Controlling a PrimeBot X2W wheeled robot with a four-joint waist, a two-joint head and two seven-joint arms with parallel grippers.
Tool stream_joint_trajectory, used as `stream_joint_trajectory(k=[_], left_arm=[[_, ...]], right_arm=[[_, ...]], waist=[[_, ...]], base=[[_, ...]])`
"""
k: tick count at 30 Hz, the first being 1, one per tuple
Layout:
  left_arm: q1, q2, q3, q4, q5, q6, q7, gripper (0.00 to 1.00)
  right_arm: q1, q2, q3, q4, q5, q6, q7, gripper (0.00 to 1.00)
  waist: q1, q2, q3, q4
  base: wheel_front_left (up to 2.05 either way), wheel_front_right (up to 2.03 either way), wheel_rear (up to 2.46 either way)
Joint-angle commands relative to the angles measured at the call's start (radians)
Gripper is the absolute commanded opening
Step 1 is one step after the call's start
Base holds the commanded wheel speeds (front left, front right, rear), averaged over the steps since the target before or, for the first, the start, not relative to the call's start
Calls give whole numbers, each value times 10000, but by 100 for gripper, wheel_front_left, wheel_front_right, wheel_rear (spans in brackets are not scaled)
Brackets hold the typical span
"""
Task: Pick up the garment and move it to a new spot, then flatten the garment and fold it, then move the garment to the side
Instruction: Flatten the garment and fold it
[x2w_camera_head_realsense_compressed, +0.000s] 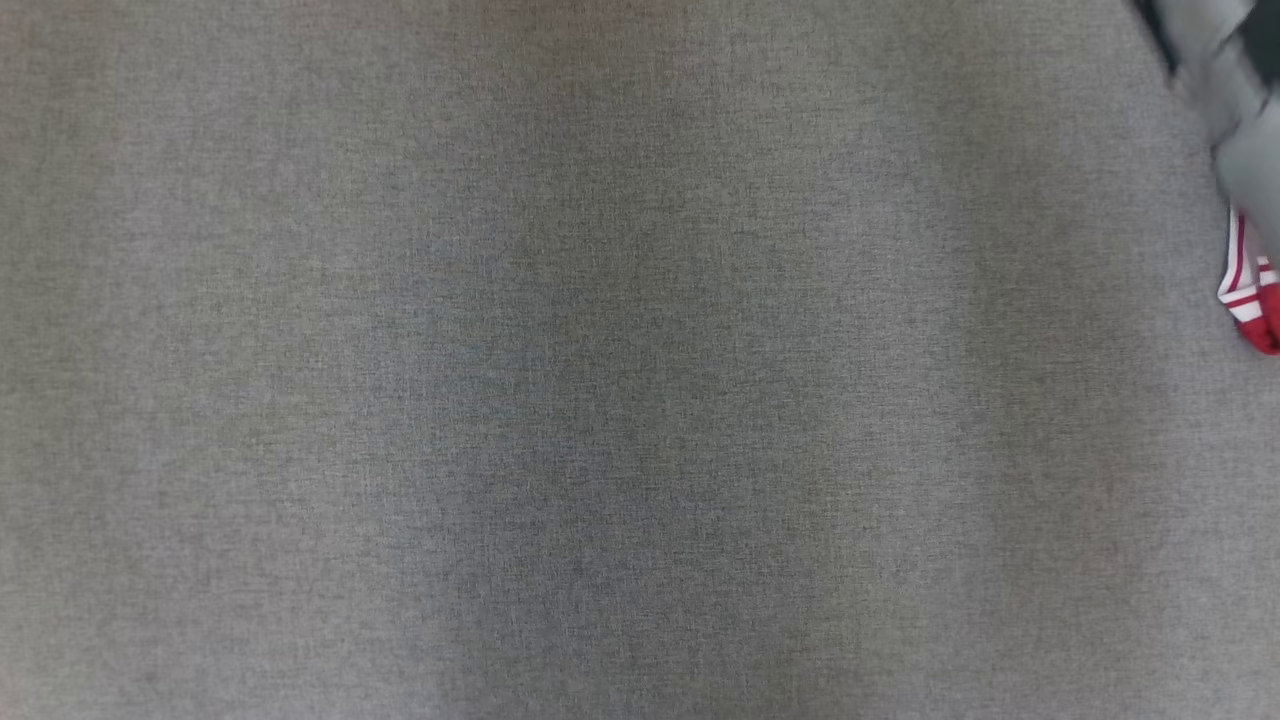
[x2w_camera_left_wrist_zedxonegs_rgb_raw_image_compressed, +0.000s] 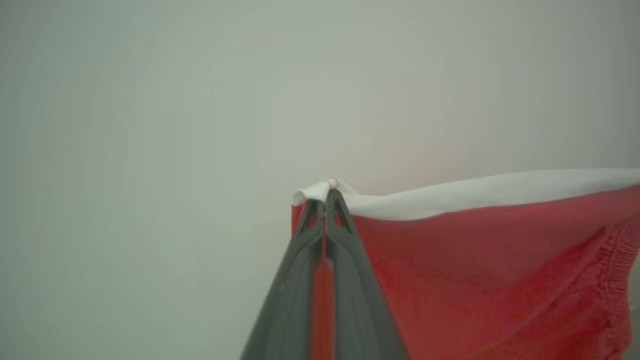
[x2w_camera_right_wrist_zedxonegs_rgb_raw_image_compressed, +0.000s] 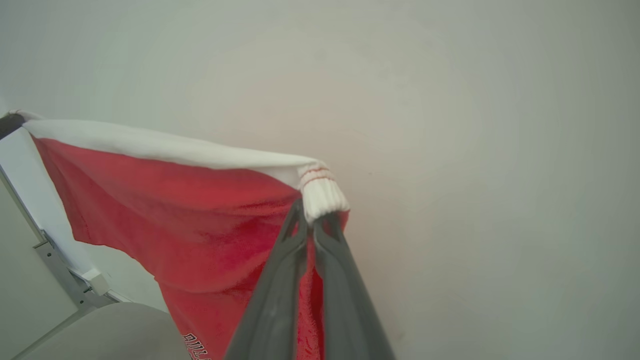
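Fingers: left fingers (x2w_camera_left_wrist_zedxonegs_rgb_raw_image_compressed: 352, 280) and right fingers (x2w_camera_right_wrist_zedxonegs_rgb_raw_image_compressed: 280, 280) both pinched shut on red garment (x2w_camera_left_wrist_zedxonegs_rgb_raw_image_compressed: 475, 260) hem, held aloft; set-down, flattening, folding, side-move pending.

The head camera looks straight down, close on the grey worktop (x2w_camera_head_realsense_compressed: 600, 400), with a scrap of other red and white cloth at its right edge. Each wrist camera sits just behind its claw and faces a pale wall (x2w_camera_left_wrist_zedxonegs_rgb_raw_image_compressed: 200, 100): left claw (x2w_camera_left_wrist_zedxonegs_rgb_raw_image_compressed: 325, 200), right claw (x2w_camera_right_wrist_zedxonegs_rgb_raw_image_compressed: 309, 215). Both wrist views share the garment's white hem (x2w_camera_left_wrist_zedxonegs_rgb_raw_image_compressed: 475, 195), which runs right of the left claw and left of the right claw.
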Motion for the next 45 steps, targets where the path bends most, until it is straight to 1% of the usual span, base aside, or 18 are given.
stream_joint_trajectory(k=[1,6,9,11,13,15,17,20,23,26,29,32,34,36,38,39,41,45], left_arm=[[546,56,-133,-16,-238,28,-246,0],[2079,447,-552,-658,-651,27,-1223,0],[3296,629,-459,-1283,-947,53,-1606,0],[4154,721,-335,-1903,-1132,229,-1748,0],[5088,908,-160,-2601,-1196,536,-1834,0],[6122,963,118,-3483,-1451,917,-1864,0],[7209,1064,413,-4395,-1536,1351,-1878,0],[8881,1170,823,-5666,-1304,2039,-1875,0],[10592,1076,1250,-6682,-1222,2554,-1876,0],[12141,804,1527,-7386,-1003,2861,-1870,0],[13349,512,1700,-7674,-712,3040,-1871,0],[14423,168,1718,-7738,-304,3111,-1872,0],[14747,199,1569,-7665,-71,3126,-1872,0],[15217,150,1506,-7467,221,3159,-1874,0],[15749,-85,1643,-7384,390,3241,-1874,0],[16050,-102,1665,-7313,481,3250,-1872,0],[16528,-133,1626,-7194,724,3209,-1873,0],[17302,-78,1649,-6878,1108,3363,-1873,0]], right_arm=[[380,-174,321,-177,222,9,-158,0],[1459,-806,1585,-1034,916,9,-689,0],[2310,-1183,2166,-1621,1474,9,-992,0],[2894,-1459,2424,-2091,1921,10,-1195,0],[3532,-1708,2726,-2571,2182,10,-1362,0],[4223,-1997,2913,-3104,2510,9,-1525,0],[4970,-2271,3032,-3570,2725,10,-1629,0],[6102,-2649,3175,-4162,2942,9,-1729,0],[7187,-2966,3258,-4663,2964,10,-1773,0],[8245,-3253,3264,-5158,2812,10,-1777,0],[9203,-3612,3291,-5597,2492,9,-1769,0],[10134,-3934,3282,-5962,2117,9,-1763,0],[10452,-4035,3218,-6031,2003,9,-1764,0],[11116,-4161,3299,-6244,1833,10,-1764,0],[11638,-4372,3384,-6359,1597,9,-1765,0],[11937,-4492,3430,-6381,1511,9,-1765,0],[12595,-4597,3270,-6474,1595,10,-1765,0],[13839,-4893,3243,-6739,1626,9,-1766,0]], waist=[[0,-1,-105,-17],[0,-1,-563,-83],[0,-1,-931,-133],[0,-1,-1209,-145],[0,-1,-1490,-170],[0,-1,-1764,-128],[0,-1,-2019,-87],[0,-1,-2393,-24],[0,-1,-2734,-15],[0,-1,-3035,58],[0,-1,-3278,165],[0,-1,-3486,229],[0,-1,-3558,249],[0,-1,-3729,293],[0,-1,-3928,292],[0,-1,-4037,302],[0,-1,-4269,342],[0,-1,-4650,437]], base=[[0,0,0],[0,0,0],[0,0,0],[0,0,0],[0,0,0],[0,0,0],[0,0,0],[0,0,0],[0,0,0],[0,0,0],[0,0,0],[0,0,0],[0,0,0],[0,0,0],[0,0,0],[0,0,0],[0,0,0],[0,0,0]])
